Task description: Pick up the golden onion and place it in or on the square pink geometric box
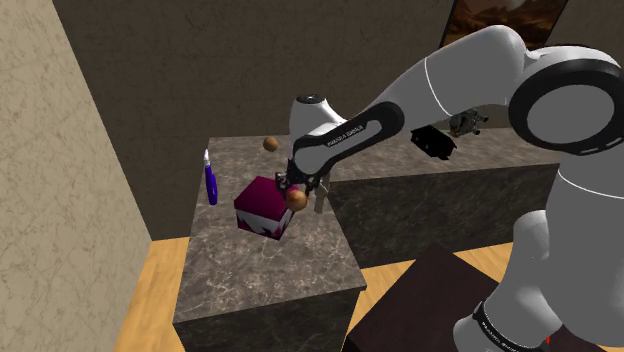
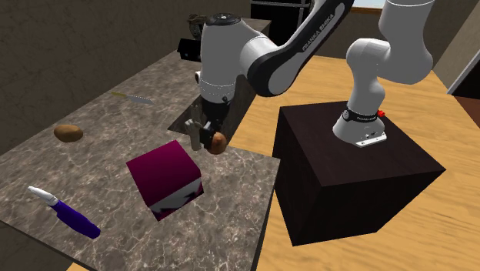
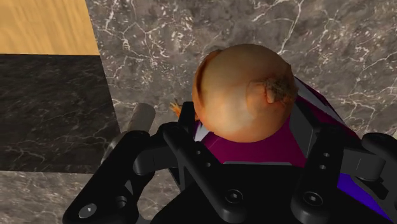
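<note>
Pinching the golden onion [image 3: 245,92] between the jaws just above the pink box [image 1: 260,207], over its edge on the shoulder view's right

Shoulder view: from behind the dark box stand [image 1: 420,300], looking down over the dark veined marble counter [image 1: 260,290]. Second exterior view: nearer, from across the counter, facing the stand. Wrist view: close above the magenta cube box [image 3: 254,150], shared by all 3.

Perhaps a kitchen, marble counters [image 1: 262,282], wood floor [image 1: 143,303]
</note>
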### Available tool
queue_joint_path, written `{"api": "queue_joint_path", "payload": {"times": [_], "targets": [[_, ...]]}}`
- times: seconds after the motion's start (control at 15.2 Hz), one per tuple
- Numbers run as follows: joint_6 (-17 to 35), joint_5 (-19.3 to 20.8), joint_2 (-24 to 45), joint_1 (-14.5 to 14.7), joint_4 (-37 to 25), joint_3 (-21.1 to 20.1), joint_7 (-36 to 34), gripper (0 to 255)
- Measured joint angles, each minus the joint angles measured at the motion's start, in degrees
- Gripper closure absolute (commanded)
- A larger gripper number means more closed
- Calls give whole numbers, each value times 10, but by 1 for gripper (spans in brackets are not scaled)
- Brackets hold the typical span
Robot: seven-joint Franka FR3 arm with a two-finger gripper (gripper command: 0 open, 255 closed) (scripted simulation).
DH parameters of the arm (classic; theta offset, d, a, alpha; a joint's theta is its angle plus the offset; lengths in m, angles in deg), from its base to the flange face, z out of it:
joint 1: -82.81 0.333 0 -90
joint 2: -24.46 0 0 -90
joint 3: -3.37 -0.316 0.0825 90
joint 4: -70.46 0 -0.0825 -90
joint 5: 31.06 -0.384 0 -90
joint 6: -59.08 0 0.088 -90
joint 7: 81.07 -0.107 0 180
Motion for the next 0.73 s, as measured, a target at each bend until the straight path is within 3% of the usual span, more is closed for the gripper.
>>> {"api": "queue_joint_path", "payload": {"times": [0.2,0.73], "targets": [[-24,-14,31,-13,-55,-2,17,255],[-147,-64,206,-78,-350,-20,60,255]]}}
